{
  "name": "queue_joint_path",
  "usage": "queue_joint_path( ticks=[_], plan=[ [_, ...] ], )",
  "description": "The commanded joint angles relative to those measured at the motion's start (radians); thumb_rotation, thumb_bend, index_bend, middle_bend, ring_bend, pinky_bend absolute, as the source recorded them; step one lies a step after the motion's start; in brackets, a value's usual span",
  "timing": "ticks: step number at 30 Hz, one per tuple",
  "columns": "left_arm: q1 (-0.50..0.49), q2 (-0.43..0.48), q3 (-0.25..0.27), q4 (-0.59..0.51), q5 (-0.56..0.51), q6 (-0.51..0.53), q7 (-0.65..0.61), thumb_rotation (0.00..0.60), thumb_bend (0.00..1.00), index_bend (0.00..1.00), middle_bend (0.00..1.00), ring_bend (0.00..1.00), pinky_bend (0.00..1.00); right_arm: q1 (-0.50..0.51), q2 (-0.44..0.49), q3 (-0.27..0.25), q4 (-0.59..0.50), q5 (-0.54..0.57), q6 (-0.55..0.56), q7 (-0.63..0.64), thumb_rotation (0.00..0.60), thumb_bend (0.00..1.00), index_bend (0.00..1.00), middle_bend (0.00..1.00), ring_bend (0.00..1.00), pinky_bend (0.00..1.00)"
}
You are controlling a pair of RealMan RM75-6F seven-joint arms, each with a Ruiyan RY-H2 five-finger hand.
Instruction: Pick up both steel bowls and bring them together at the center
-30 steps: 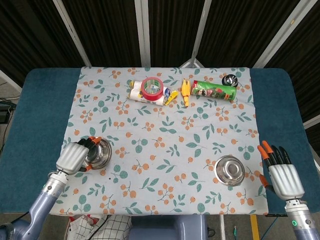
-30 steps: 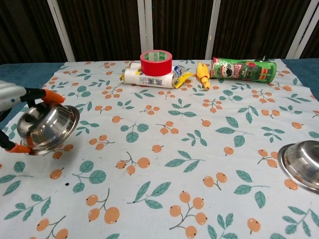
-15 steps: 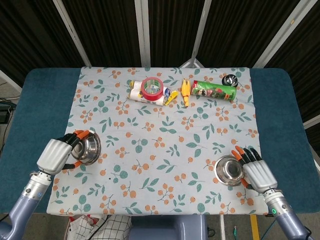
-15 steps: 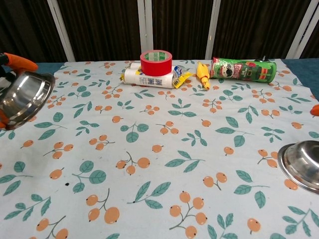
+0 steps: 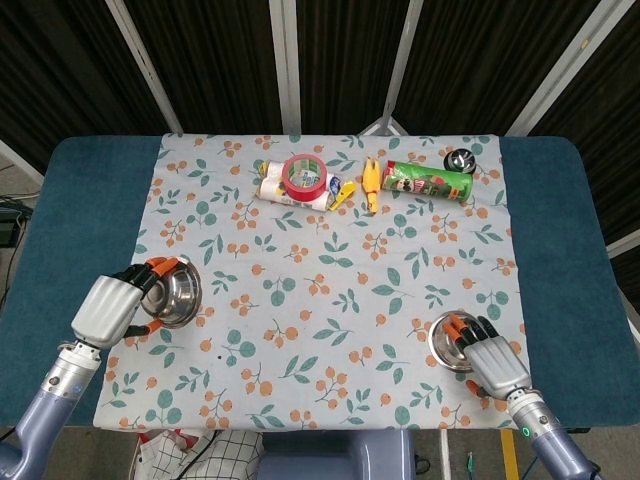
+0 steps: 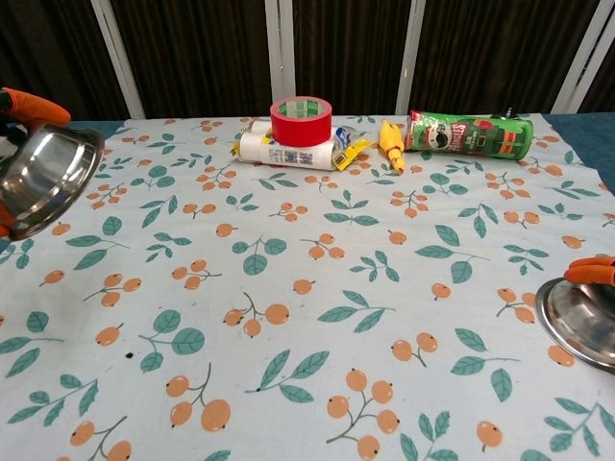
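In the head view my left hand [image 5: 112,306] grips one steel bowl [image 5: 178,293] at the left side of the floral cloth. The chest view shows that bowl [image 6: 46,179] lifted off the cloth and tilted, with the orange fingertips [image 6: 35,104] over its rim. The second steel bowl [image 5: 446,338] sits on the cloth at the front right. My right hand [image 5: 492,358] lies over its right half with fingers spread, one fingertip [image 6: 590,273] at the bowl's rim [image 6: 577,322]. I see no grip on it.
Along the far edge of the cloth lie a red tape roll [image 5: 303,175] on a white packet [image 5: 279,190], a yellow toy [image 5: 372,186], a green crisp can [image 5: 430,181] and a small dark round object [image 5: 461,159]. Blue table [image 5: 80,210] borders the cloth.
My left hand lifted its bowl off the cloth and drew it up and slightly left. My right hand moved in from the right table edge onto the second bowl.
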Motion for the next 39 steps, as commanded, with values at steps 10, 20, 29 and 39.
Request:
queue_joint_path(
  ticks=[10,20,29,39],
  plan=[
    [0.004,-0.009,0.005,-0.008,0.003,0.0,0.03,0.6,0.2,0.39,0.54,0.43,0.64,0.025,-0.029,0.001,0.043,-0.01,-0.018,0.046,0.6,0.3,0.0,0.0,0.0,0.03],
    [0.006,-0.012,0.006,-0.017,-0.001,-0.004,0.063,0.6,0.2,0.39,0.54,0.43,0.64,0.061,-0.049,-0.002,0.087,0.026,-0.081,0.06,0.6,0.31,0.0,0.0,0.01,0.19],
    [0.004,-0.017,0.004,-0.023,-0.008,-0.012,0.084,0.6,0.2,0.39,0.54,0.43,0.64,0.072,-0.044,-0.003,0.096,0.038,-0.083,0.061,0.6,0.31,0.0,0.03,0.1,0.32],
    [0.004,-0.024,0.001,-0.031,-0.016,-0.018,0.11,0.6,0.2,0.39,0.54,0.43,0.64,0.08,-0.051,-0.014,0.111,0.028,-0.087,0.091,0.6,0.31,0.22,0.39,0.44,0.65]
  ],
)
